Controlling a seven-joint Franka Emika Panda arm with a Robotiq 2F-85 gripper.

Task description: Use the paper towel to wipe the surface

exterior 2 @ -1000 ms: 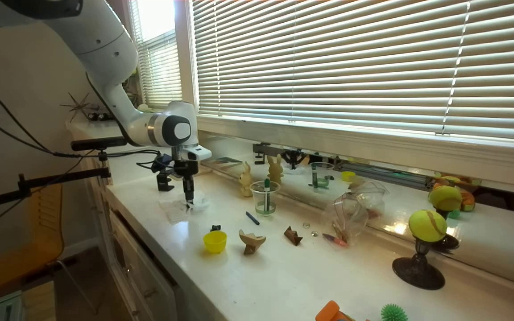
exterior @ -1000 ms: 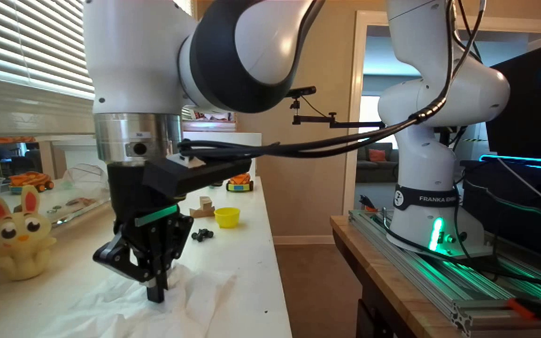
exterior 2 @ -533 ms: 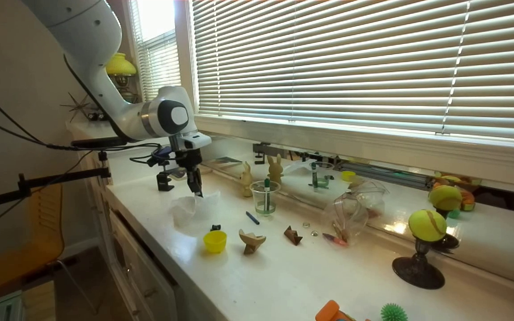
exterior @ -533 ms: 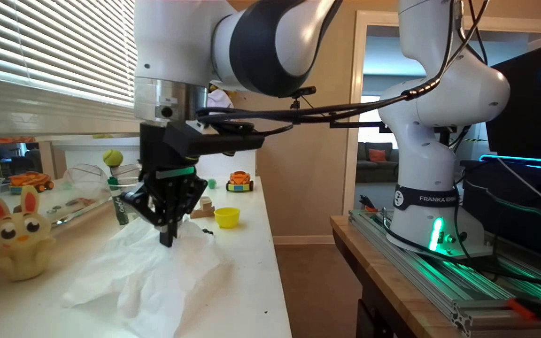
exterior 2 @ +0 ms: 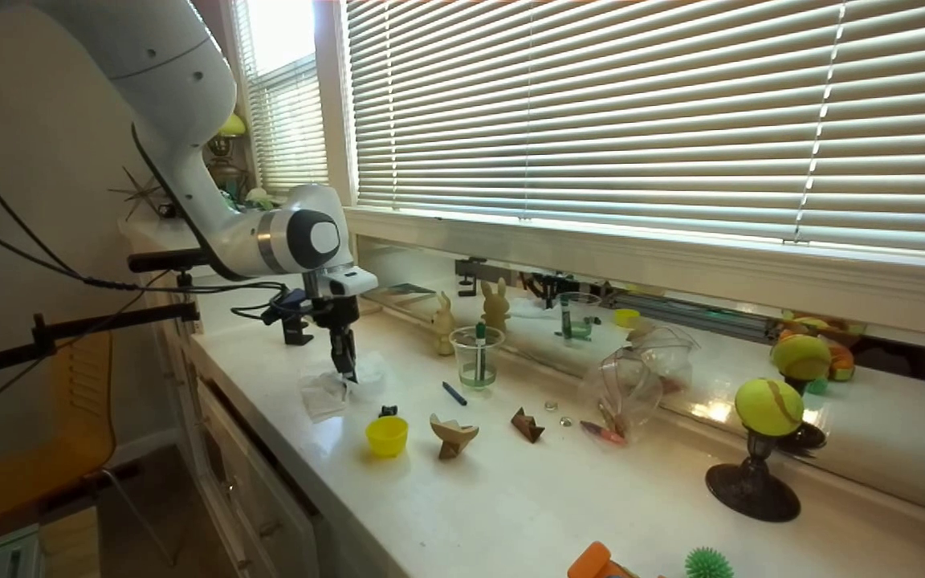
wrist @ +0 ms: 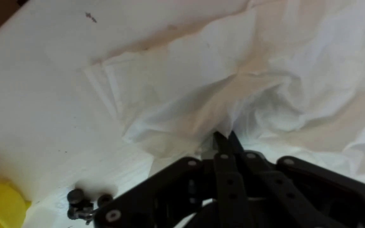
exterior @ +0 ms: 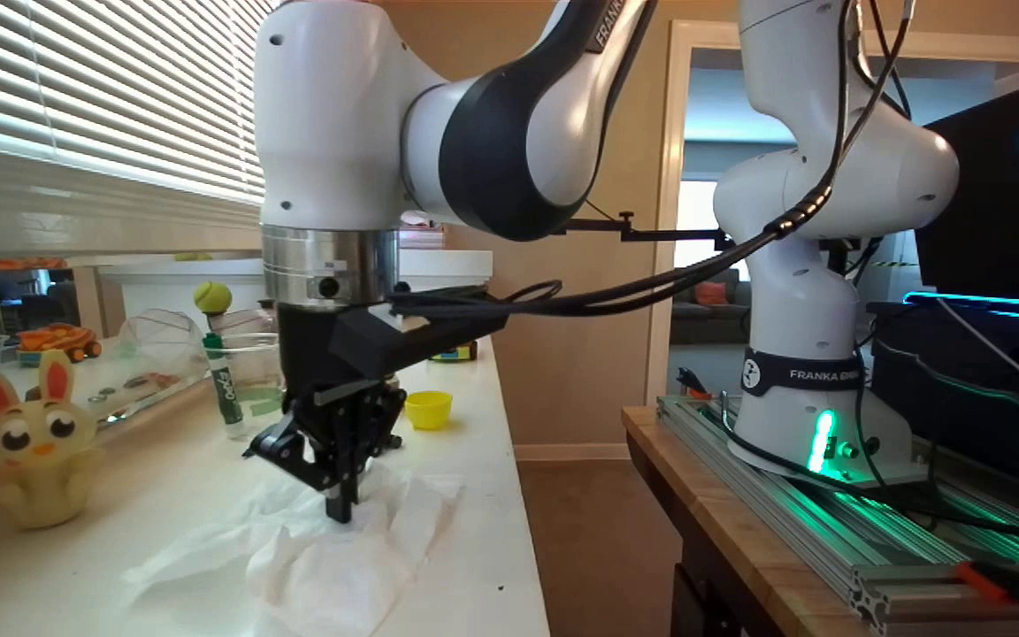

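The paper towel is a wide, crumpled white sheet (exterior: 324, 571) spread on the white countertop (exterior: 496, 540). It shows in both exterior views (exterior 2: 323, 397) and fills much of the wrist view (wrist: 176, 76). My gripper (exterior: 340, 510) points down into the towel. In the wrist view my gripper's fingers (wrist: 226, 134) are shut with a fold of the towel pinched between the tips. In an exterior view my gripper (exterior 2: 348, 377) is low, and most of the towel lies on the countertop (exterior 2: 535, 498). Whether the fingertips touch the countertop is hidden by the towel.
A yellow cup (wrist: 0, 205) and a small black toy car (wrist: 81, 204) stand close to the towel. A yellow rabbit (exterior: 39, 451), a clear cup with a marker (exterior 2: 476, 365), a pen (exterior 2: 454, 392) and wooden pieces (exterior 2: 453, 436) stand around. The countertop's edge (exterior: 523, 531) runs alongside.
My gripper rose with the towel lifted, moved along the countertop towards the yellow cup, then came down. The towel has shifted that way and lies low again.
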